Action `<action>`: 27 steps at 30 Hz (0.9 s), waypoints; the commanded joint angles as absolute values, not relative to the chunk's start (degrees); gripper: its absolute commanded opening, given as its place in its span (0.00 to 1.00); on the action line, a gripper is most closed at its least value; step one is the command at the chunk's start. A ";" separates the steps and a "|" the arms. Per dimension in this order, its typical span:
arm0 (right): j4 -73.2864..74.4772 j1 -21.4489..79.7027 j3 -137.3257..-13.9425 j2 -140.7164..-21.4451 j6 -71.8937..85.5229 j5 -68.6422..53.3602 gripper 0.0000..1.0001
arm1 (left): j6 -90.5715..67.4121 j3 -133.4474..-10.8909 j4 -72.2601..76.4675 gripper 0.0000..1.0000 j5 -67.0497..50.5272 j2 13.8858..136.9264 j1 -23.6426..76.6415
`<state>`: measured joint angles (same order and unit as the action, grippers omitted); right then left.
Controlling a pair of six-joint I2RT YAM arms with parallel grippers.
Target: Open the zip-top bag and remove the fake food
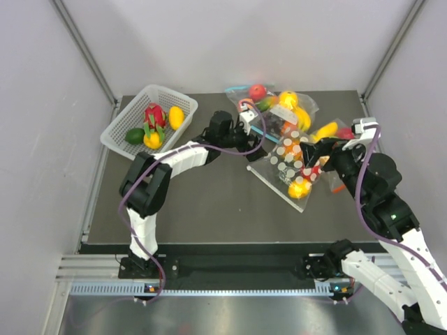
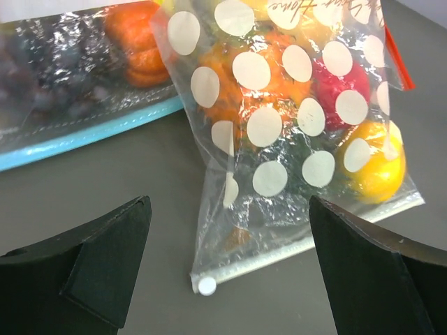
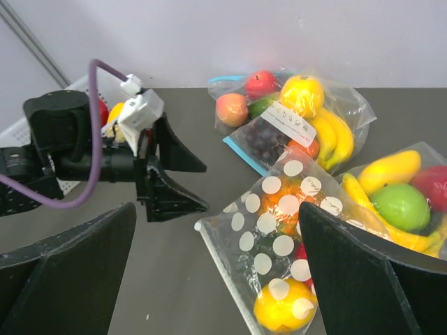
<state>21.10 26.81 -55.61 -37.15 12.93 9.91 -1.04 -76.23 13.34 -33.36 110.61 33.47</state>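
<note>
Currently both sets of jaws stand wide and hold nothing. Left gripper [image 2: 229, 209]: the bag [image 2: 279, 125] lies just ahead of it, with the zip edge [image 2: 314, 244] running across the gap between the fingers and the white tab [image 2: 206, 285] at the near corner. Right gripper [image 3: 216, 223]: the same bag sits ahead, partly behind one finger. Expect thin, slick, floppy film. The food [image 2: 374, 164] inside looks hard and lumpy and will likely shift. Pinch the flat zip lip near a corner, clear of the fruit bulges.

One dotted zip-top bag [image 1: 290, 164]; two plain bags [image 1: 279, 105] [image 1: 335, 130]; one basket [image 1: 126, 112]; two arms [image 1: 150, 181] [image 1: 380, 192].
</note>
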 commanded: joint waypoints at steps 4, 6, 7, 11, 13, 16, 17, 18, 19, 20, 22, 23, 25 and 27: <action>21.18 26.02 -55.99 -37.88 11.16 9.49 1.00 | 4.91 -82.61 14.42 0.99 -38.32 116.35 34.63; 21.36 26.02 -56.34 -38.06 11.07 9.40 1.00 | 5.45 -83.32 12.84 0.99 -38.23 117.59 35.15; 21.27 26.02 -56.34 -37.97 11.07 9.23 1.00 | 5.45 -83.58 12.75 0.99 -38.15 118.73 35.33; 21.18 26.10 -56.08 -37.35 11.16 9.14 1.00 | 3.52 -84.20 13.18 0.99 -37.97 120.76 35.77; 21.18 26.02 -55.64 -36.92 11.16 9.14 1.00 | 3.08 -84.72 13.10 0.99 -37.88 121.81 36.12; 21.18 26.02 -55.02 -36.30 11.34 9.14 1.00 | 2.99 -85.43 12.04 0.99 -37.62 123.13 36.74; 21.18 26.02 -54.85 -36.21 11.34 9.14 1.00 | 2.99 -85.52 11.87 0.99 -37.18 123.40 36.83; 21.18 26.02 -54.67 -36.04 11.42 9.14 1.00 | 2.99 -85.52 11.69 0.99 -36.74 123.57 37.09; 21.18 26.02 -54.49 -35.69 11.43 9.05 1.00 | 2.73 -85.43 11.95 0.99 -36.30 124.10 37.09; 21.09 26.10 -54.41 -35.51 11.43 9.14 1.00 | 2.64 -85.43 12.04 0.99 -36.56 124.36 37.18; 21.09 26.10 -54.05 -35.16 11.43 9.05 1.00 | 2.11 -85.87 12.04 0.98 -37.00 125.15 37.35; 21.09 26.02 -53.88 -34.90 11.34 9.23 1.00 | 1.85 -86.04 11.87 0.96 -37.09 125.50 37.35; 21.18 26.02 -53.61 -34.72 11.34 9.40 1.00 | 0.97 -87.01 11.52 0.83 -37.44 126.38 37.44; 21.27 26.02 -53.53 -34.63 11.25 9.49 1.00 | 0.36 -87.80 10.72 0.65 -38.31 126.91 37.53</action>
